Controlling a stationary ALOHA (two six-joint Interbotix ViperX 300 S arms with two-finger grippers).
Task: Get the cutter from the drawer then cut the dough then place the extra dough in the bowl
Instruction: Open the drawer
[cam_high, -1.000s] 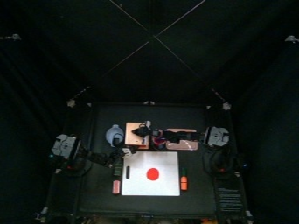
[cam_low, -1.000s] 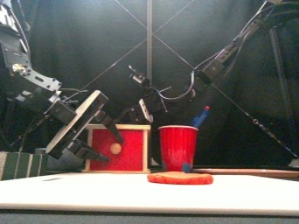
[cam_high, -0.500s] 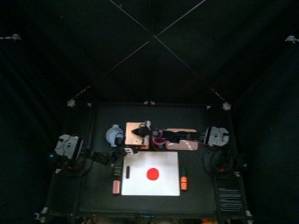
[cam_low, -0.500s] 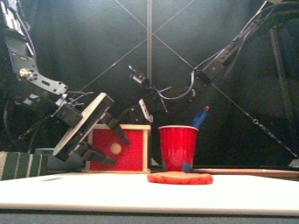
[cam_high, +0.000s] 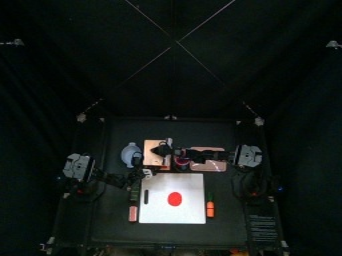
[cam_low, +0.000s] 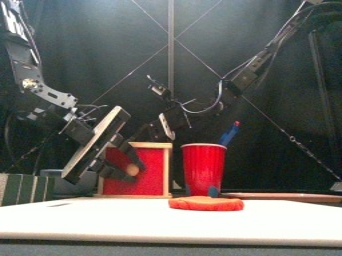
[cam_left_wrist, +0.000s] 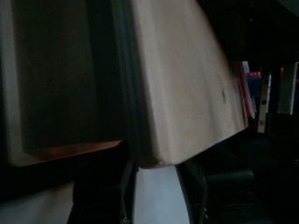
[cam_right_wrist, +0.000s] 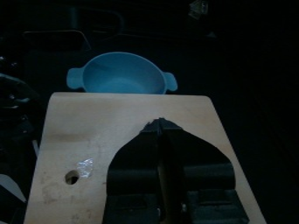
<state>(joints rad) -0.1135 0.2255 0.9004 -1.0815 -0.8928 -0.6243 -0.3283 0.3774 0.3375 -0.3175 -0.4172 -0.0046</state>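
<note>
While the right gripper (cam_right_wrist: 163, 129) rested its clenched fingers (cam_right_wrist: 142, 162) on top of the wooden box (cam_high: 205, 157) near the table's middle, the left gripper (cam_low: 118, 168) hung at the red drawer front (cam_low: 147, 160), fingers spread, grasping nothing. The dough (cam_high: 173, 197) lay on the white board (cam_high: 151, 210) by the table's front edge. The bowl (cam_high: 131, 154) stood toward the left edge.

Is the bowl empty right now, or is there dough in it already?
Empty: the right wrist view looks into the blue-grey bowl and shows only its bare blue inside. The dough lies whole on the cutting board.
</note>
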